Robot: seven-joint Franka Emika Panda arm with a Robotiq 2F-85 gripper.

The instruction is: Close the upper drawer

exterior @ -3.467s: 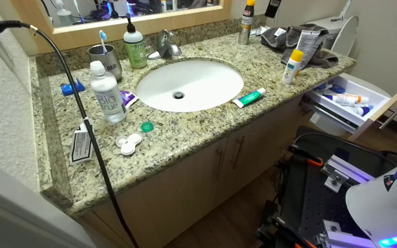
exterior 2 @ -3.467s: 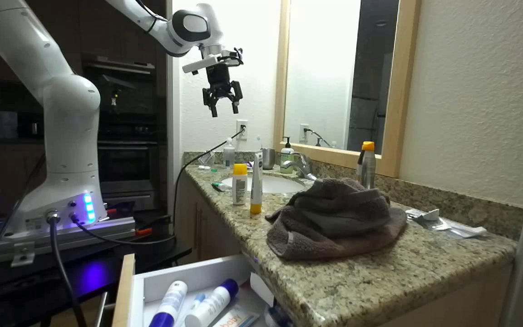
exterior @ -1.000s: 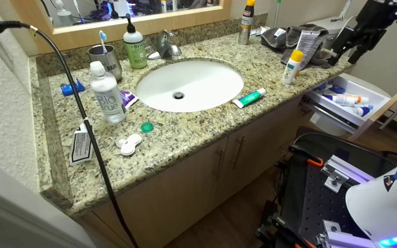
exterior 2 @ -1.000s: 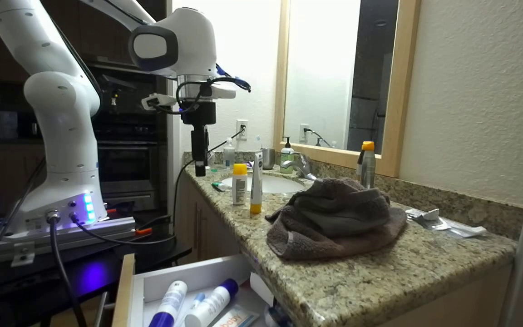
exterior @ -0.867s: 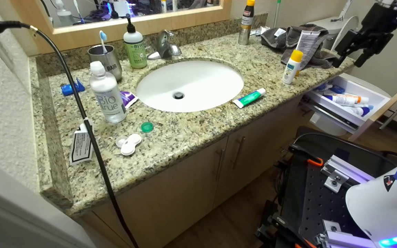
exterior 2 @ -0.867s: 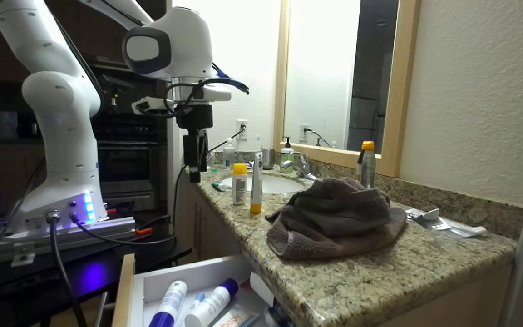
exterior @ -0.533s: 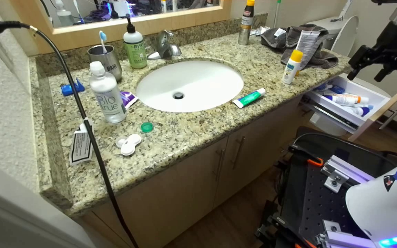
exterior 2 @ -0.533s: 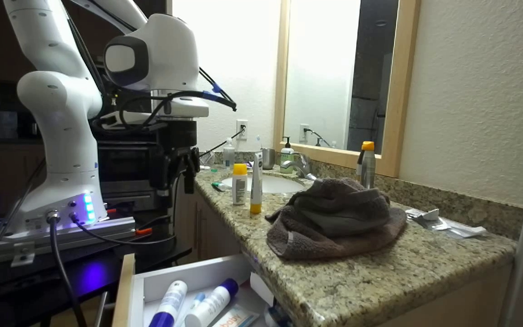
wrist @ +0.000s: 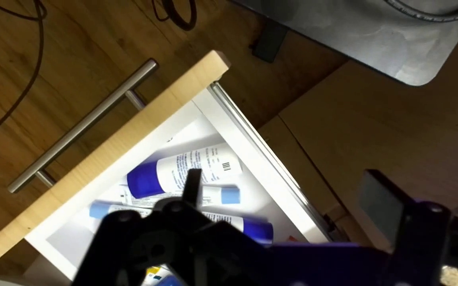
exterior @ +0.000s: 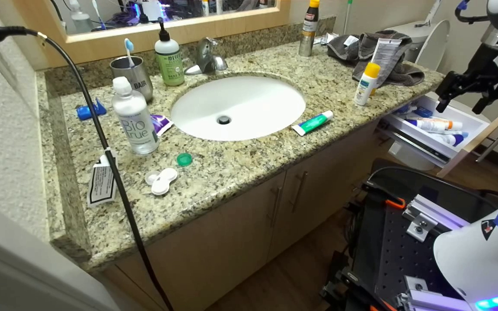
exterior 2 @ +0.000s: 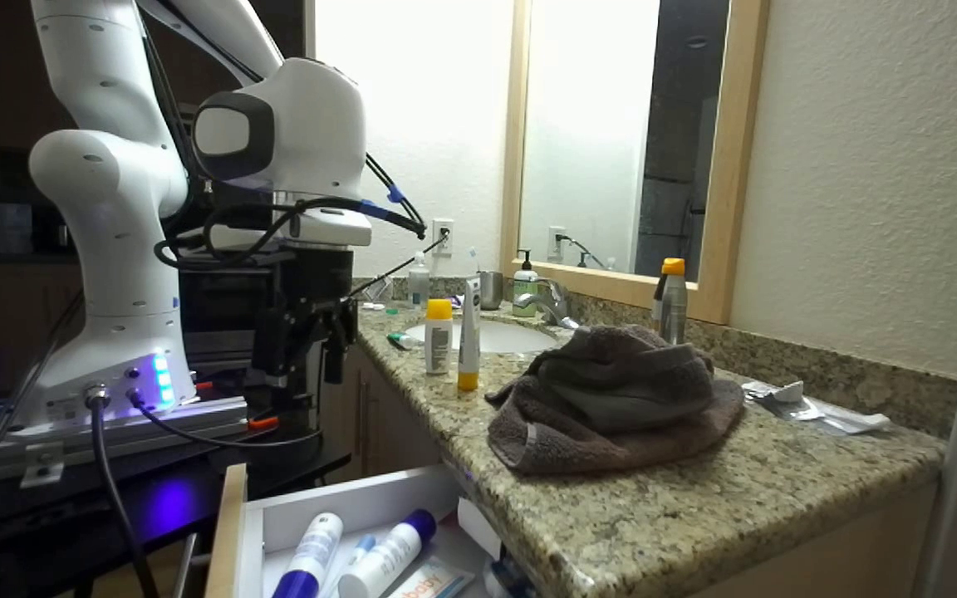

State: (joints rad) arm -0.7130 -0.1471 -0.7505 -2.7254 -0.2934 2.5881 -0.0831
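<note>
The upper drawer stands pulled out from beneath the counter, its tan wood front (exterior: pixel 474 144) and white inside showing in both exterior views. White bottles (exterior 2: pixel 391 556) with dark blue caps and other toiletries lie in it. My gripper (exterior: pixel 459 108) hangs above the drawer, apart from it, fingers pointing down. In the wrist view the gripper (wrist: pixel 282 178) has its fingers wide apart, nothing between them; the drawer's side wall and the cabinet face show through the gap. The metal bar handle (wrist: pixel 86 123) sits on the outer face of the front, untouched. The gripper's body hides part of the drawer's contents.
The granite counter (exterior 2: pixel 711 523) overhangs the drawer's inner end. On it near the drawer are a grey towel (exterior 2: pixel 611 399), a yellow-capped bottle (exterior: pixel 365 88) and an upright tube (exterior 2: pixel 468 332). A black cart (exterior: pixel 404 237) carrying my base stands beside the drawer.
My arm has swung from high near the far wall over to the drawer's end of the counter. In the last half second the gripper has dropped a little. The drawer has not moved.
</note>
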